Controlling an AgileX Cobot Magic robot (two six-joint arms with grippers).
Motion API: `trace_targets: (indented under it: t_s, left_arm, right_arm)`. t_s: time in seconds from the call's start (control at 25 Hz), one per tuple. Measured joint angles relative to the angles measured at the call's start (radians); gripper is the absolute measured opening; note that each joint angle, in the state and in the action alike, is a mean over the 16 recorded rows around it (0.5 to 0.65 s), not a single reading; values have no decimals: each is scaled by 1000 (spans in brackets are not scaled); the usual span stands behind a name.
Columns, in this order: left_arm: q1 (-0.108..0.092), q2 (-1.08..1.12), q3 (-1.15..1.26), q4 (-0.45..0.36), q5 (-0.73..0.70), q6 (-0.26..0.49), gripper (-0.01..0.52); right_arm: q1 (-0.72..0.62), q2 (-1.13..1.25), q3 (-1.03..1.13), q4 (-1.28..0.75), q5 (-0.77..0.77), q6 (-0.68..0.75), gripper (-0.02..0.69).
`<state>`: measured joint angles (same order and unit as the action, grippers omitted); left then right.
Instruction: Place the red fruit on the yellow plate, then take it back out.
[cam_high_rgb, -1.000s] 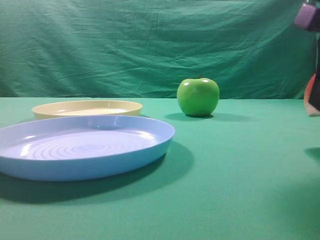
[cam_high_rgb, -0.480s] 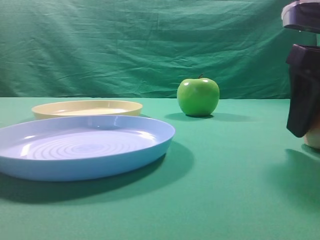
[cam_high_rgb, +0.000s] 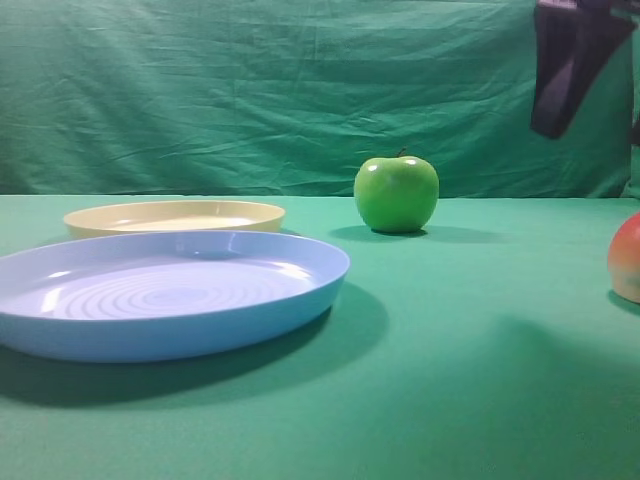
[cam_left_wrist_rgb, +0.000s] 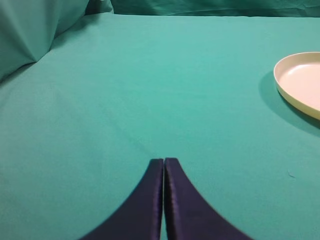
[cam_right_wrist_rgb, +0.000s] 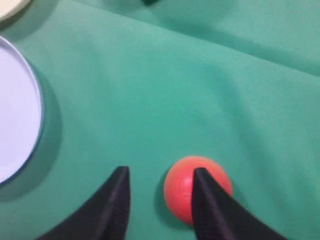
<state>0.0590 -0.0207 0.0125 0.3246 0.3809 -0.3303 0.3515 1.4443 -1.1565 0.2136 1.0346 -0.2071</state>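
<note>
The task looks already finished: the round smooth red fruit with a pale peach base (cam_high_rgb: 626, 257) sits on the green cloth-covered tabletop (cam_high_rgb: 450, 340) at the far right, well apart from the shallow round cream-yellow plastic plate (cam_high_rgb: 175, 215); the fruit has already been taken back out and set down on the cloth; the yellow plate holds nothing, and the larger light-blue plastic plate with concentric rings (cam_high_rgb: 165, 290) in front of it is likewise bare; a glossy green apple (cam_high_rgb: 396, 193) stands on the cloth beyond them; the right gripper (cam_right_wrist_rgb: 159, 200) hangs above the fruit with its jaws parted and gripping nothing, one finger overlapping the fruit in the wrist view; the left gripper (cam_left_wrist_rgb: 164, 172) is clenched on nothing, over bare cloth.
</note>
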Motion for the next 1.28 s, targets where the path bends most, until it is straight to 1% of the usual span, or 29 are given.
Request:
trace_targets:
  t_s: [0.12,0.24,0.32,0.4,0.88,1.28]
  left_arm:
    - [0,0,0,0,0,0,0]
    - [0,0,0,0,0,0,0]
    - [0,0,0,0,0,0,0]
    - [0,0,0,0,0,0,0]
    - [0,0,0,0,0,0,0]
    - [0,0,0,0,0,0,0]
  right_arm:
    - [0,-57,-30,-2,66,19,147]
    - [0,-130,-41,-1,109,33,65]
    - [0,-185,-42,3,129,42,28]
    - [0,-244,-43,8,144,51,7]
    - [0,-619,-45,33,210,89,0]
    - [-14,-841,-38,-91,235,190,0]
